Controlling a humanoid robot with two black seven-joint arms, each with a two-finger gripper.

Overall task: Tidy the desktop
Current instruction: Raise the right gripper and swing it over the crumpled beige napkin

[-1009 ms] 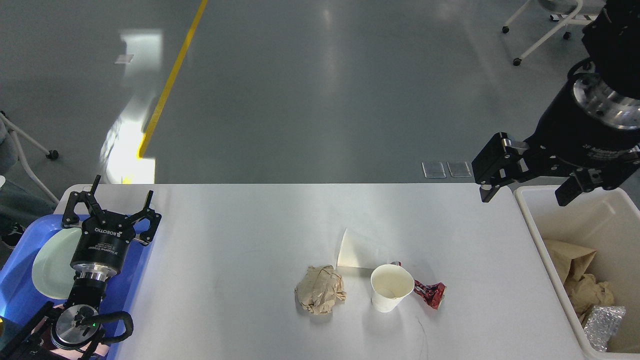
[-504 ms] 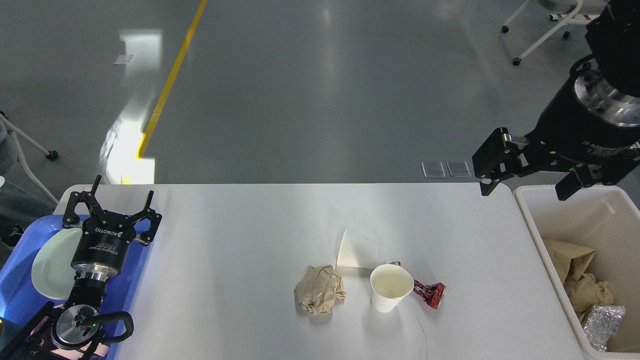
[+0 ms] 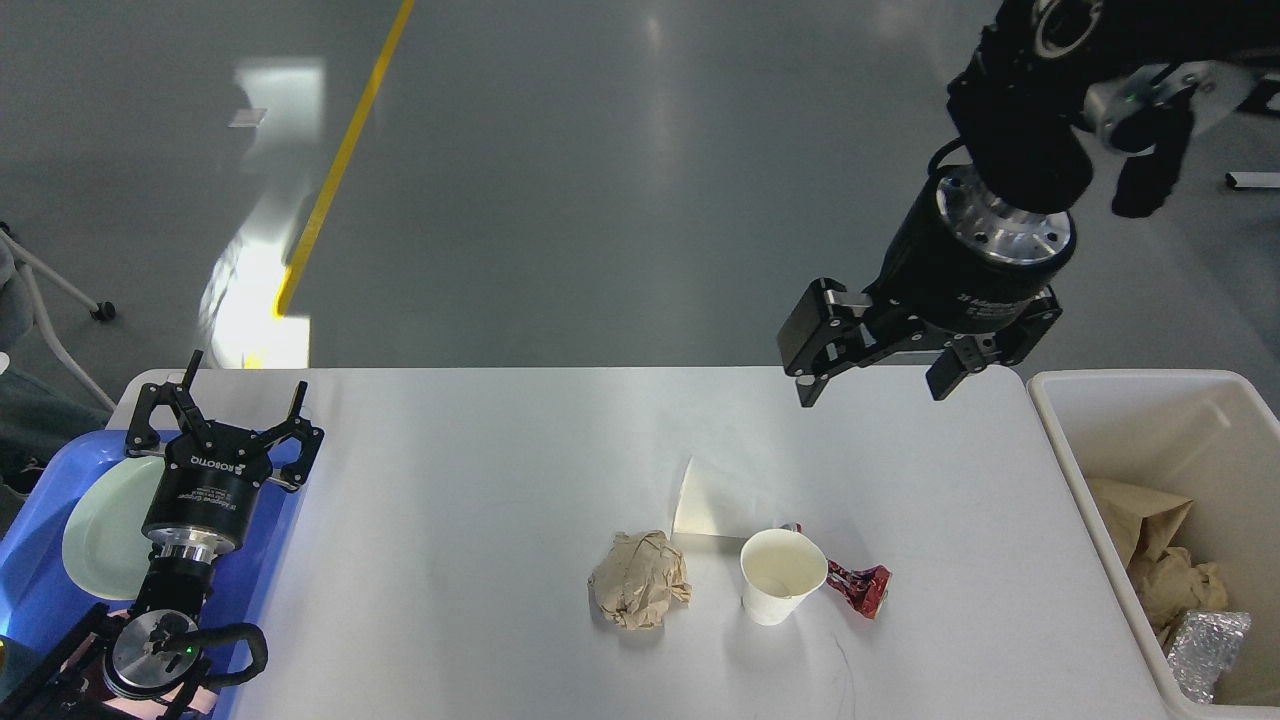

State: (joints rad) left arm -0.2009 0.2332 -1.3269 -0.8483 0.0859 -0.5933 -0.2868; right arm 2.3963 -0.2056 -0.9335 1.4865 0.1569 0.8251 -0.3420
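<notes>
The white desktop [image 3: 480,480] holds a crumpled brown paper ball [image 3: 640,579], a white paper cup [image 3: 782,576], a folded white paper piece [image 3: 705,500] and a red crumpled wrapper [image 3: 859,586], all near the middle front. My right gripper [image 3: 872,385] is open and empty, hanging above the table's far edge, well behind the cup. My left gripper [image 3: 225,400] is open and empty above the blue tray at the left.
A blue tray [image 3: 40,590] at the left holds a pale green plate [image 3: 100,530]. A cream-white bin [image 3: 1100,480] at the right holds brown paper and a silver foil wad [image 3: 1205,650].
My right arm has swung left from above the bin to above the table's far edge. The left arm and the objects have not moved.
</notes>
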